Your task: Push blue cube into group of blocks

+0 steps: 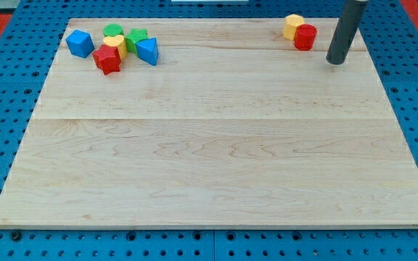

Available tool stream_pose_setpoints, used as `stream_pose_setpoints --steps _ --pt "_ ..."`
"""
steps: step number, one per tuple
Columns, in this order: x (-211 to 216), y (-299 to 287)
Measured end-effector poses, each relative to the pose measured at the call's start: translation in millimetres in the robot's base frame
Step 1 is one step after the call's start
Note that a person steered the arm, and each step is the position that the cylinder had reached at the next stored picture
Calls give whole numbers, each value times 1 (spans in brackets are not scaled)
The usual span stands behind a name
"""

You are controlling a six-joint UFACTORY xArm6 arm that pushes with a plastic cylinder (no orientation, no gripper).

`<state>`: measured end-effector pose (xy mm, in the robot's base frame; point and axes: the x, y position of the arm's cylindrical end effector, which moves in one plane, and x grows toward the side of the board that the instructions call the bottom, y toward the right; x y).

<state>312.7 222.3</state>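
Blue cube [80, 43]: sat at the upper left of the frame on the wooden bench [216, 145], just left of the cluster and apart from it by a small gap.
Group of blocks: red star-like block [108, 58], yellow block [117, 46], green round block [112, 31], green block [136, 38] and blue triangular block [147, 51] huddled together, just right of the cube.
Upper right pair: yellow block [292, 26] touched red cylinder [305, 37], well apart from the task.
My tip [336, 61]: rested just right of that pair, far from the cube; a plain rod, so the end effector had nothing to part or close.
Doing it well: my judgement was to skirt below the blocks, arrive at the cube's left face, then push straight rightward through its centre so it would not spin aside.
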Motion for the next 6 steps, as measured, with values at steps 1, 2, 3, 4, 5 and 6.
stream_pose_setpoints --steps 1,2,3,4,5,6 --pt "49 -52" --pt "87 -197" --pt "65 -352" --pt "43 -468" --pt "7 -526" --pt "-14 -527"
